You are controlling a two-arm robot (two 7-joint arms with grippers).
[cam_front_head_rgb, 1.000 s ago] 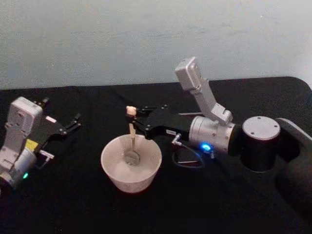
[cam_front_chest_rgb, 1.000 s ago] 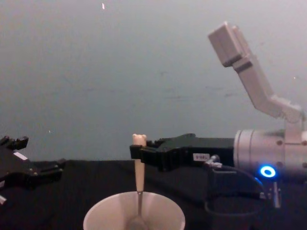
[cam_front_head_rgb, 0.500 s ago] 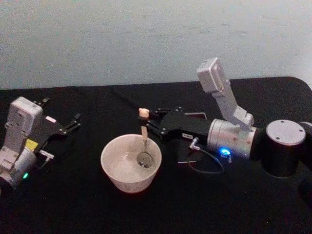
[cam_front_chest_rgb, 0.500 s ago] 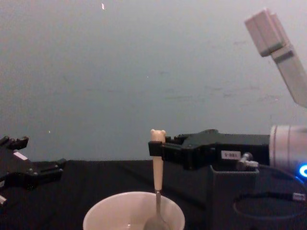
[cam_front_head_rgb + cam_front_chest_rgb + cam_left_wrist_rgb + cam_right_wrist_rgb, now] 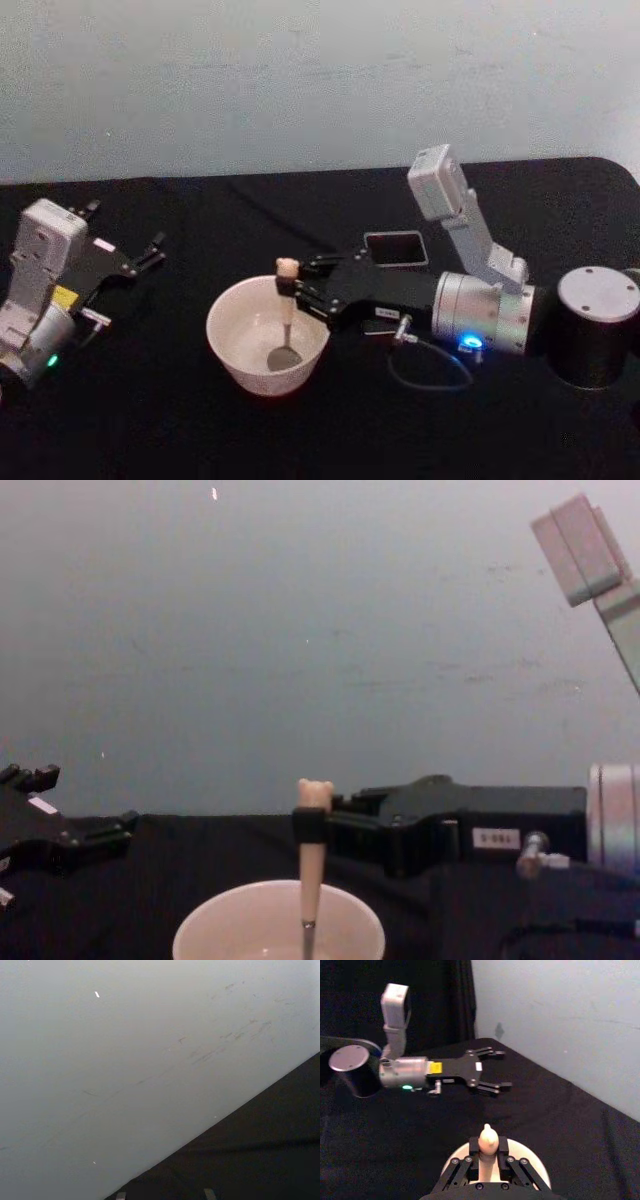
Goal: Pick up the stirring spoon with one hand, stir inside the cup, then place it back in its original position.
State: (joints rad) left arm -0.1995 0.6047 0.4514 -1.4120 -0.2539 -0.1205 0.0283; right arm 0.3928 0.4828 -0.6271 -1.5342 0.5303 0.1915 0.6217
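Note:
The cream-white cup sits on the black table at centre. The stirring spoon stands upright in it, metal bowl low inside near the front, bear head above the rim. My right gripper reaches in from the right above the rim and is shut on the spoon's beige handle. The dark grey square holder, the original position, stands behind the right arm. My left gripper rests open at the far left, away from the cup.
The right arm's silver wrist with a blue light and a looping cable lie right of the cup. A pale wall runs behind the table's back edge. Bare black cloth stretches between the cup and the left arm.
The right gripper has carried the spoon from the cup's back right toward its front. The holder has come into view behind the arm. The left arm is unchanged.

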